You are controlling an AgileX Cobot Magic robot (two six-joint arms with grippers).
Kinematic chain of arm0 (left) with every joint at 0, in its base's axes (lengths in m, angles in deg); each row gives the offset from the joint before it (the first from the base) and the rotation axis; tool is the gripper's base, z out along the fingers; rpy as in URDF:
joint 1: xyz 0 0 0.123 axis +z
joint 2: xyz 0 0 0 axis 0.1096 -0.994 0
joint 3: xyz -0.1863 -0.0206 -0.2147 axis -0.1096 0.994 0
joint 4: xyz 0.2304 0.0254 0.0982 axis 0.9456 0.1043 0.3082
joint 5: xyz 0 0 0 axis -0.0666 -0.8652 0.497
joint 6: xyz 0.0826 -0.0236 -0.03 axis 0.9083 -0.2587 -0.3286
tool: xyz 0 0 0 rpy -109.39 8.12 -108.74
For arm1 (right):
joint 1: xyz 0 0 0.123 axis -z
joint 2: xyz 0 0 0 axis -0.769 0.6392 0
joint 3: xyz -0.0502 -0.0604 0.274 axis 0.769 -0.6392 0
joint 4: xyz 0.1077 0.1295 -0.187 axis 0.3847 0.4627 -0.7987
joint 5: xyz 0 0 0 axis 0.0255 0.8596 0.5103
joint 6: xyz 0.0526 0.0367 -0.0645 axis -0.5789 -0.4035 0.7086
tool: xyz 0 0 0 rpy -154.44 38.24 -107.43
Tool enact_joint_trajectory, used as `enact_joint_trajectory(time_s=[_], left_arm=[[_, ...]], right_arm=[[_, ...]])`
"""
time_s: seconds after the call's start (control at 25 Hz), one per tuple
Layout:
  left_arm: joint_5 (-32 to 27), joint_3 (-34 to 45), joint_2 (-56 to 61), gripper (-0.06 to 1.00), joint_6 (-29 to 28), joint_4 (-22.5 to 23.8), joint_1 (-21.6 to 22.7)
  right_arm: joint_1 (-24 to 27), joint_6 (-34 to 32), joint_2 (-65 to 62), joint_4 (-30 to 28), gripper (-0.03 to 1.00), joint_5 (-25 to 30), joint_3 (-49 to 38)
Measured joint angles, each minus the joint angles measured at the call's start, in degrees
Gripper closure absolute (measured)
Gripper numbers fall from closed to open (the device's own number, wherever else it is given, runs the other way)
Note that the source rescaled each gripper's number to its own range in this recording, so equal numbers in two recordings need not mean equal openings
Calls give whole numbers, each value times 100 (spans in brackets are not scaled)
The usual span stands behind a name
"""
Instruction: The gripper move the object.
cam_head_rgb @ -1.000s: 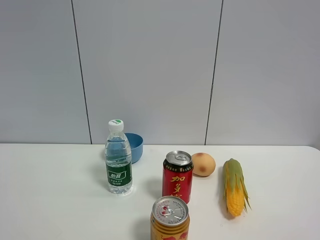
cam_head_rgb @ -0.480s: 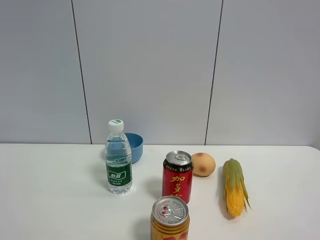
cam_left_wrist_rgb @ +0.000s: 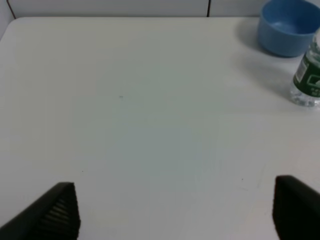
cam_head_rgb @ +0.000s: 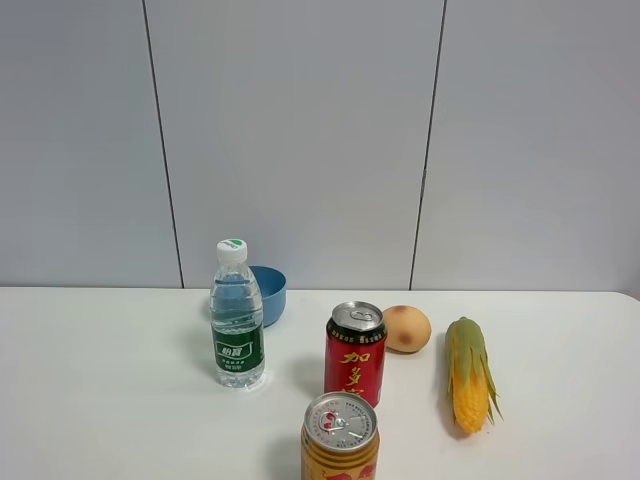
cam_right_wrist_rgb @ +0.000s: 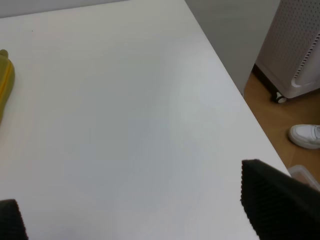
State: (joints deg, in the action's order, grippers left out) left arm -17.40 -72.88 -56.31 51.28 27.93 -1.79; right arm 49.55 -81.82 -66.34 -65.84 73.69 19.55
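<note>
The small gold-orange can [cam_head_rgb: 340, 440] with a silver pull-tab top stands upright at the front edge of the exterior high view, just in front of the taller red can [cam_head_rgb: 355, 352]. No gripper shows in that view. In the left wrist view my left gripper [cam_left_wrist_rgb: 175, 212] is open over bare table, its fingers [cam_left_wrist_rgb: 57, 212] spread wide. In the right wrist view my right gripper [cam_right_wrist_rgb: 135, 210] is open over bare table near the right table edge. The gold-orange can shows in neither wrist view.
A water bottle [cam_head_rgb: 237, 316] stands left of the red can, with a blue bowl [cam_head_rgb: 268, 294] behind it; both also show in the left wrist view [cam_left_wrist_rgb: 307, 75]. A peach [cam_head_rgb: 407, 328] and a corn cob [cam_head_rgb: 468, 372] lie to the right. The table edge [cam_right_wrist_rgb: 235, 95] drops off to the floor.
</note>
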Motion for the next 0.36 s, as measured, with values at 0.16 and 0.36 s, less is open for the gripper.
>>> enact_joint_trajectory(time_s=[0.16, 0.36], left_arm=[[0, 0, 0, -6, 0, 0, 0], [0, 0, 0, -6, 0, 0, 0]], right_arm=[[0, 0, 0, 0, 40, 0, 0], [0, 0, 0, 0, 40, 0, 0]])
